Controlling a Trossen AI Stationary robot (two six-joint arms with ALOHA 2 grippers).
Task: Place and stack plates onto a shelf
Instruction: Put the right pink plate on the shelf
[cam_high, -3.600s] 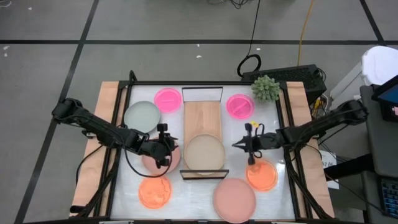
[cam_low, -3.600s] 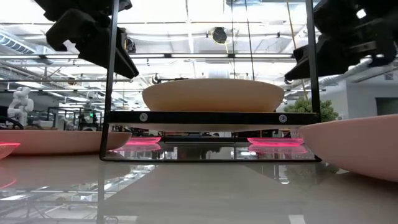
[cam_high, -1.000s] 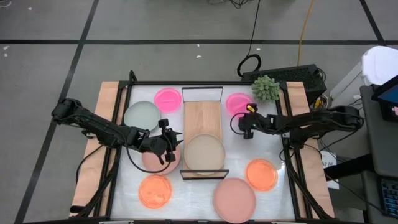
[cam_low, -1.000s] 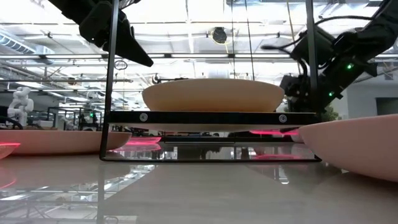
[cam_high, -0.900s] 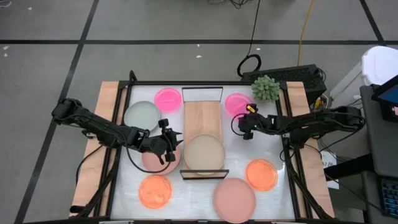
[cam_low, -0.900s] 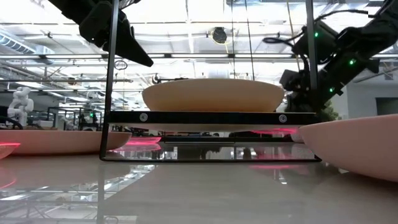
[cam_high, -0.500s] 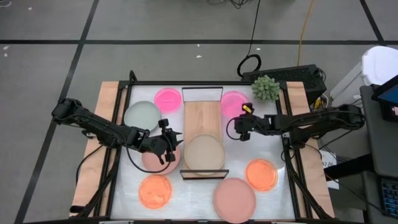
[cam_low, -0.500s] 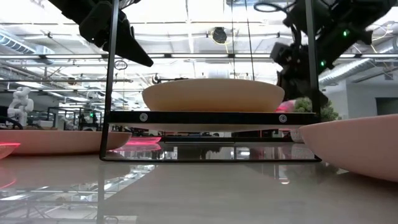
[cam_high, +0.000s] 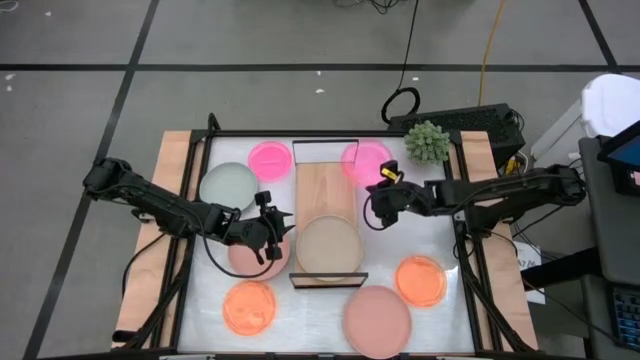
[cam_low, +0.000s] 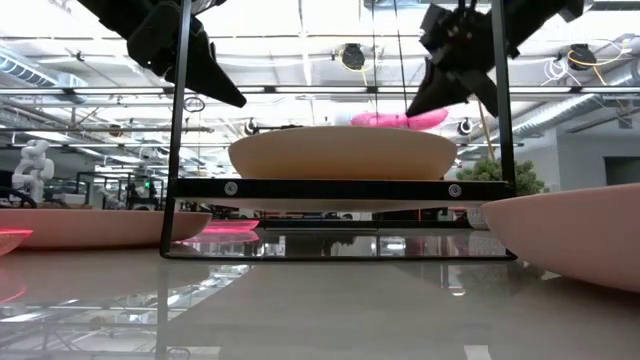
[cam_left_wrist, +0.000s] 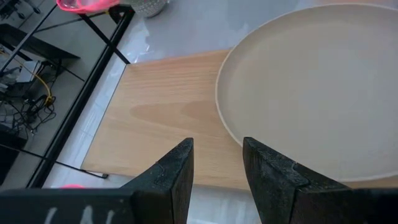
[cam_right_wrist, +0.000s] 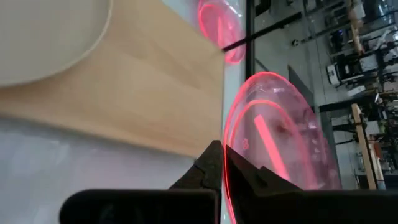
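My right gripper (cam_high: 378, 195) is shut on a small hot-pink plate (cam_high: 365, 160), which hangs in the air over the far right edge of the shelf (cam_high: 326, 195); in the low view the plate (cam_low: 400, 119) floats above the beige plate (cam_low: 342, 152). That beige plate (cam_high: 328, 247) rests on the shelf's near half. My left gripper (cam_high: 275, 228) is open at the shelf's left side, above a dusty-pink plate (cam_high: 250, 258) lying on the table. In the left wrist view its fingers (cam_left_wrist: 217, 168) point at the board and the beige plate (cam_left_wrist: 311, 81). My right gripper pinches the hot-pink plate by its rim (cam_right_wrist: 231, 152) on the side nearest the table's near edge, one finger above the rim and one below. The fingers come from the table's right, sloping down. The plate is lifted clear and sticks out beyond the fingers, nearly flat.
On the white tabletop lie a second hot-pink plate (cam_high: 270, 158), a grey-green plate (cam_high: 228, 185), two orange plates (cam_high: 248, 307) (cam_high: 420, 280) and a large dusty-pink plate (cam_high: 377, 320). A spiky green plant (cam_high: 427, 142) stands at the far right corner. Black wire frames (cam_high: 326, 142) close the shelf's short ends.
My right gripper has lifted the hot-pink plate off the table and carried it up and toward the table's left, from beside the shelf to above the shelf's far right edge. It stays shut on the plate's rim. My left arm has kept still.
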